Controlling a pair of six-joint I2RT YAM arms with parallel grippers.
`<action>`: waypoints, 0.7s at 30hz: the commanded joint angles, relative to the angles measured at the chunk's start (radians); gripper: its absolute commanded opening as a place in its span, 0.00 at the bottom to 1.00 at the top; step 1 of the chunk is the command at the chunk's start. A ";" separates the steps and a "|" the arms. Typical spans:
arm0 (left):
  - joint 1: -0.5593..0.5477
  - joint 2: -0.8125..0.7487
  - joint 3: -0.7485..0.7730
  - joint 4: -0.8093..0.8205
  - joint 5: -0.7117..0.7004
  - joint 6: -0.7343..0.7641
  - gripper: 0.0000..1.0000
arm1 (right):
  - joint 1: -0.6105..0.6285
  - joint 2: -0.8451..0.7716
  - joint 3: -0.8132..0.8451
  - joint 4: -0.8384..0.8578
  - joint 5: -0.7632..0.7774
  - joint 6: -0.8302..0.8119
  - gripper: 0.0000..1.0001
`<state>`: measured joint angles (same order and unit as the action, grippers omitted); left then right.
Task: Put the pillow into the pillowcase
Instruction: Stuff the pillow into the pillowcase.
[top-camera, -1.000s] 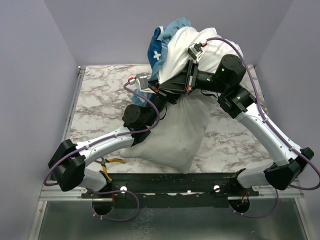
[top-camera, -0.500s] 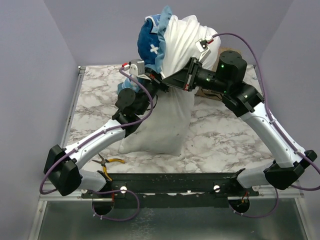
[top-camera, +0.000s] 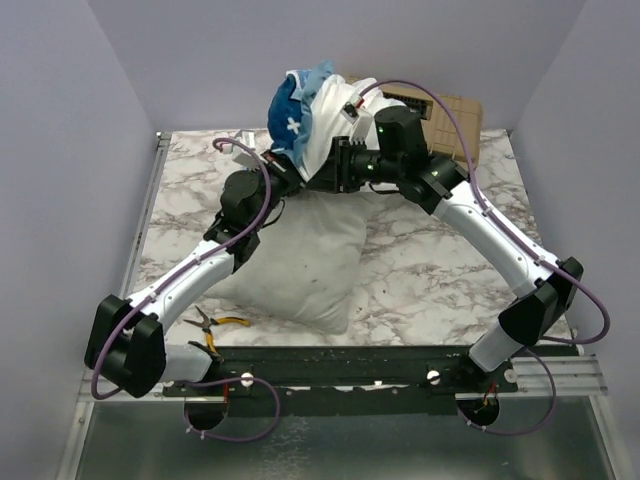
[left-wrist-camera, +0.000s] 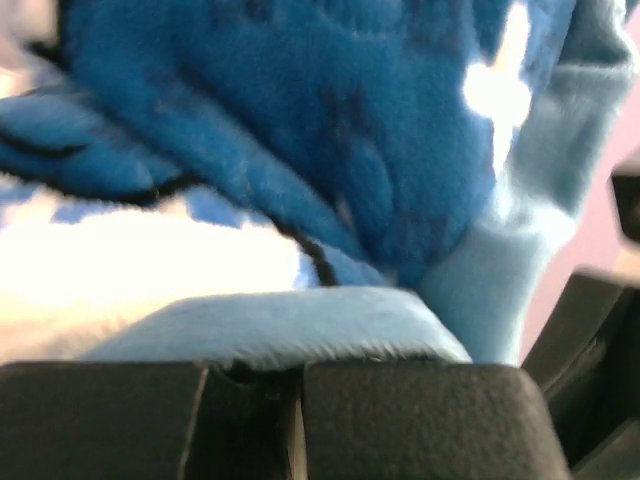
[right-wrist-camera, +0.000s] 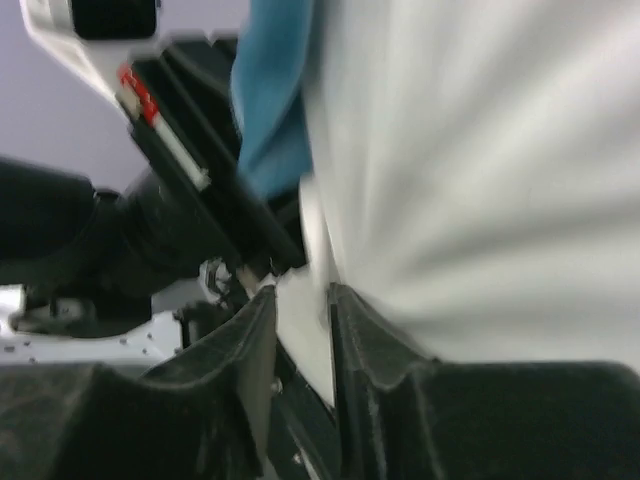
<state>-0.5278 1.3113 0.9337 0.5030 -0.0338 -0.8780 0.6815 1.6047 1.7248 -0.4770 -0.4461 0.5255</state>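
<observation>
Blue-frilled dark blue fabric pillowcase (top-camera: 290, 105) is bunching above the far end of the plump white stuffed pillow (top-camera: 300, 265). Left gripper (left-wrist-camera: 298, 372) is pinching its frill (left-wrist-camera: 270, 325); whether the right gripper (right-wrist-camera: 300, 300) is gripping white cloth, I cannot tell. Both should be spreading the mouth wide.

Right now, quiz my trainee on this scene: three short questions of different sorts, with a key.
1. True or false: the yellow-handled pliers lie on top of the pillow.
2. What is the left gripper shut on? A) a purple cable B) the pillowcase's light blue edging C) the pliers
3. Fill in: the pillowcase is bunched at the pillow's ___ end (near or far).
Key: 1 false, they lie on the table beside it; 2 B; 3 far.
</observation>
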 joint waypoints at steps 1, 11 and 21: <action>0.135 -0.082 -0.023 0.080 -0.120 -0.156 0.00 | 0.042 -0.014 0.055 -0.261 -0.037 -0.100 0.50; 0.251 -0.036 -0.077 0.081 -0.036 -0.225 0.00 | 0.037 -0.109 0.125 -0.419 0.568 -0.214 0.95; 0.270 0.022 -0.036 0.081 0.033 -0.252 0.00 | -0.126 -0.145 -0.140 -0.243 0.827 -0.290 0.79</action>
<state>-0.2657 1.3125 0.8444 0.5201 -0.0513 -1.1011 0.6415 1.4200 1.6516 -0.7994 0.2676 0.2882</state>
